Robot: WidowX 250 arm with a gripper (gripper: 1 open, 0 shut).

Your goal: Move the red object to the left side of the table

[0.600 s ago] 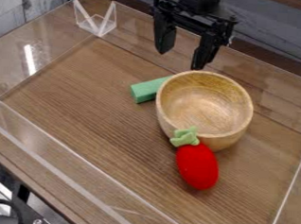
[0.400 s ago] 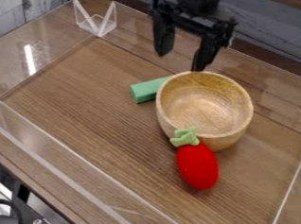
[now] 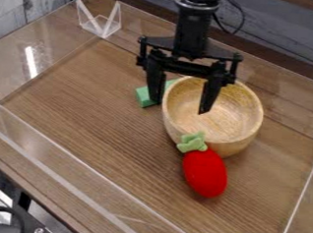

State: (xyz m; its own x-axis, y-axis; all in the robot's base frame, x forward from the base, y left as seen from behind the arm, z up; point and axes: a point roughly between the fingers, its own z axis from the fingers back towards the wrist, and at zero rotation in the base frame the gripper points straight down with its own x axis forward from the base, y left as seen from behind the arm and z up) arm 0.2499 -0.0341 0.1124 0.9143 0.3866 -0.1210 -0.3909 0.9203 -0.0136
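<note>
My gripper (image 3: 185,88) hangs spread wide and empty over the wooden bowl (image 3: 215,114), the red object (image 3: 205,172) untouched just beside the bowl's near rim, so the whole move left remains.

The tabletop (image 3: 81,105) is brown with a dark wood grain, edged by clear walls. The red object (image 3: 205,174) is matte red with a green leafy top. The bowl (image 3: 238,118) is pale wood, the block (image 3: 149,94) green, the hand (image 3: 184,81) black.
</note>
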